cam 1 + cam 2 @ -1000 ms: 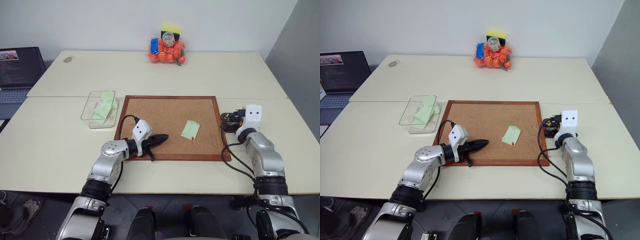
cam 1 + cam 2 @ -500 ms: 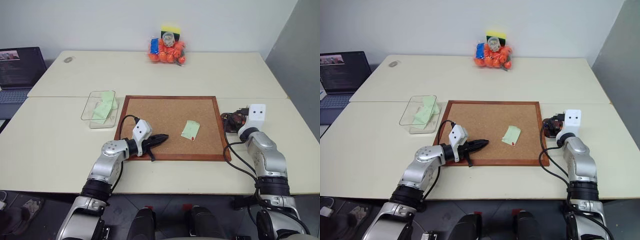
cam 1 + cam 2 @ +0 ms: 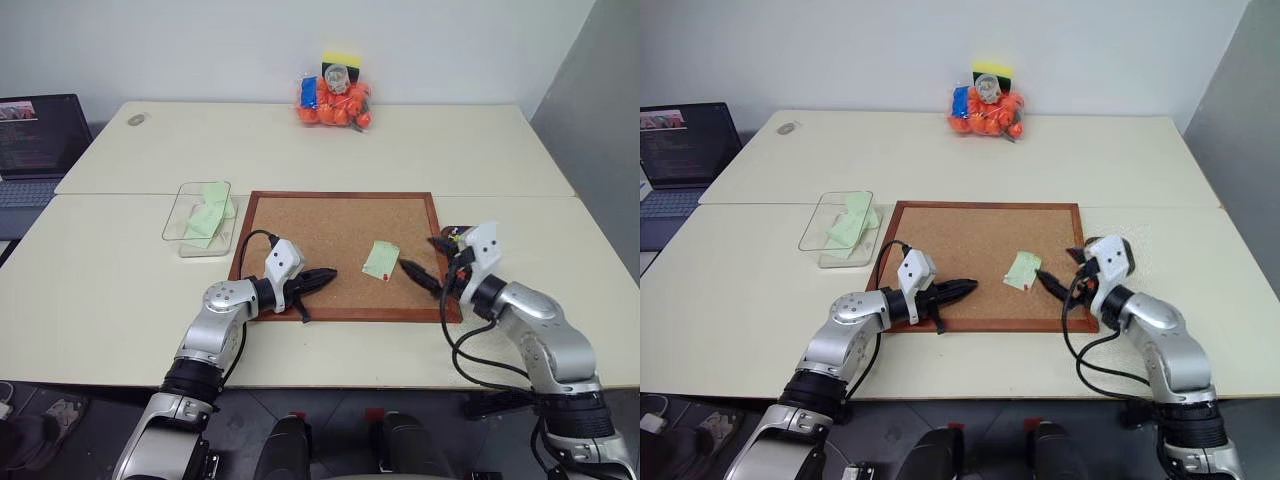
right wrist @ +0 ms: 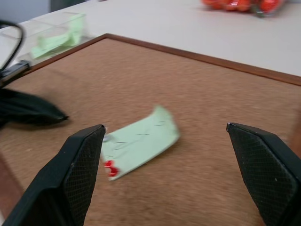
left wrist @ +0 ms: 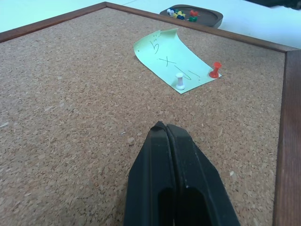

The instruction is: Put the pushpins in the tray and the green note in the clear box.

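Note:
A pale green note [image 3: 381, 259] lies on the corkboard, pinned near its front edge by a red pushpin [image 5: 216, 69] and a white pushpin [image 5: 180, 81]. The dark brown tray [image 5: 211, 21] sits just past the board's right frame and holds several coloured pushpins. At the board's far left, the clear box [image 3: 200, 215] has green paper inside. My left gripper [image 3: 325, 274] is shut and empty, low over the board to the left of the note. My right gripper [image 3: 428, 260] is open over the board's right edge, pointing at the note from the right with nothing between its fingers.
The wood-framed corkboard [image 3: 330, 220] covers the middle of the cream table. A bag of orange balls [image 3: 333, 100] stands at the far edge. A laptop [image 3: 35, 130] sits at the far left. Black cables trail from both wrists.
My right gripper swung left from over the tray to the board's right edge, turned toward the note and opened. The left arm stayed still.

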Robot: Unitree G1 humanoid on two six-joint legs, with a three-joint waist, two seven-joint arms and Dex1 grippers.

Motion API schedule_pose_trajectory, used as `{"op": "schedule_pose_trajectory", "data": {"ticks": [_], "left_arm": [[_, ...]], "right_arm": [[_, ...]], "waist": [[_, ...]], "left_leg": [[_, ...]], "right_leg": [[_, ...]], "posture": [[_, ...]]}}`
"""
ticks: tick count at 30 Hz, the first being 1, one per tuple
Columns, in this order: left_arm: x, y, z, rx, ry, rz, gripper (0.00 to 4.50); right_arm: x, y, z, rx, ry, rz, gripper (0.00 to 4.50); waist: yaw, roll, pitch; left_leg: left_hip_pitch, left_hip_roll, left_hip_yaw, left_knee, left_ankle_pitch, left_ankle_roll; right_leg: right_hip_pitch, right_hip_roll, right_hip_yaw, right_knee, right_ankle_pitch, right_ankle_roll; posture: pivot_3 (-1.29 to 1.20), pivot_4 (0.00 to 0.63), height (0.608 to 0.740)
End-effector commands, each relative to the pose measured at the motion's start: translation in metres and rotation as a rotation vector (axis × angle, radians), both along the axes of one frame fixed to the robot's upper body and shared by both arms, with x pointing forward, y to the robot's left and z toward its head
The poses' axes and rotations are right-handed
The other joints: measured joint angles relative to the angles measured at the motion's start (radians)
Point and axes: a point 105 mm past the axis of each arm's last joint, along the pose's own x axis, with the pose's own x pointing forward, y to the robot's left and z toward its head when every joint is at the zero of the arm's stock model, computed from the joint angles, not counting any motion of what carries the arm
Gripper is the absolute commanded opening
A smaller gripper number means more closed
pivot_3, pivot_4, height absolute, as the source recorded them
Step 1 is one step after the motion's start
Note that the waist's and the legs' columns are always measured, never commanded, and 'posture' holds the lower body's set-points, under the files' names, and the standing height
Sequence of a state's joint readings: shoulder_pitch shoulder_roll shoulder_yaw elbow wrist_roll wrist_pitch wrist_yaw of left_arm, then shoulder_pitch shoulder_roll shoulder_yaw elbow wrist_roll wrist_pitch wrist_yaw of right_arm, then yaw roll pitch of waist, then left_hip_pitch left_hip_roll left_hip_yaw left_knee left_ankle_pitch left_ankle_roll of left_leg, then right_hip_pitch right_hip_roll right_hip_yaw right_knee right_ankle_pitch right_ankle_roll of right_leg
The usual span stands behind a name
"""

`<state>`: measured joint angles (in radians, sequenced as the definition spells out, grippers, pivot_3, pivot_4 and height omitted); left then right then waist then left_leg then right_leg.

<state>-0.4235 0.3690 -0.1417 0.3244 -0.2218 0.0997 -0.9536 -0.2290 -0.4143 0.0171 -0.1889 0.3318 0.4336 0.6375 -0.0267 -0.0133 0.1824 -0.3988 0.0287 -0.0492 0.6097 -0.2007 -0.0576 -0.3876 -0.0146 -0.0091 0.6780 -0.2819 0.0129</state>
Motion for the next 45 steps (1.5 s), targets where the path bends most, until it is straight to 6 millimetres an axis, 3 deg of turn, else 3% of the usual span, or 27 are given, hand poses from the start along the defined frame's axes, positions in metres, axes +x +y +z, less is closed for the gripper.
{"op": "schedule_pose_trajectory", "data": {"ticks": [1, 10, 18, 31, 39, 45], "left_arm": [[-0.008, -0.002, -0.024, 0.041, 0.091, -0.015, 0.0], [-0.008, 0.001, -0.024, 0.048, 0.091, -0.011, 0.0], [-0.007, 0.002, -0.024, 0.045, 0.088, 0.002, 0.0], [-0.007, 0.004, -0.023, 0.047, 0.084, 0.007, 0.0], [-0.005, 0.002, -0.022, 0.046, 0.08, 0.004, 0.0], [-0.005, 0.003, -0.022, 0.045, 0.08, 0.008, 0.0]], "right_arm": [[0.0, 0.016, 0.003, -0.016, -0.057, 0.066, 4.38], [0.008, 0.028, -0.023, -0.072, -0.025, 0.118, 4.38], [0.01, 0.038, -0.028, -0.078, -0.035, 0.157, 4.38], [0.013, 0.036, -0.035, -0.094, -0.026, 0.151, 1.55], [0.014, 0.034, -0.037, -0.105, -0.026, 0.136, 0.09], [0.015, 0.034, -0.028, -0.074, -0.046, 0.123, 0.02]], "waist": [[0.0, 0.0, 0.0], [0.001, 0.0, 0.0], [0.0, 0.0, 0.0], [0.0, 0.0, 0.0], [0.0, 0.0, 0.0], [0.0, 0.0, 0.0]], "left_leg": [[0.0, 0.0, 0.0, 0.0, 0.0, 0.0], [0.0, 0.0, 0.0, 0.0, 0.0, 0.0], [0.0, 0.0, 0.0, 0.0, 0.0, 0.0], [0.0, 0.0, 0.0, 0.0, 0.0, 0.0], [0.001, 0.0, 0.0, 0.0, 0.0, 0.0], [0.001, 0.0, 0.0, 0.0, 0.0, 0.0]], "right_leg": [[0.0, 0.0, 0.0, 0.0, 0.0, 0.0], [0.0, 0.0, 0.0, 0.0, 0.0, 0.0], [0.0, 0.0, 0.0, 0.0, 0.0, 0.0], [0.0, 0.0, 0.0, 0.0, 0.0, 0.0], [0.0, 0.0, 0.0, 0.0, 0.0, 0.0], [0.0, 0.0, 0.0, 0.0, 0.0, 0.0]], "posture": [[0.0, 0.15, 0.74], [0.0, 0.15, 0.74], [0.0, 0.15, 0.74], [0.0, 0.15, 0.74], [0.0, 0.15, 0.74], [0.0, 0.15, 0.74]]}}
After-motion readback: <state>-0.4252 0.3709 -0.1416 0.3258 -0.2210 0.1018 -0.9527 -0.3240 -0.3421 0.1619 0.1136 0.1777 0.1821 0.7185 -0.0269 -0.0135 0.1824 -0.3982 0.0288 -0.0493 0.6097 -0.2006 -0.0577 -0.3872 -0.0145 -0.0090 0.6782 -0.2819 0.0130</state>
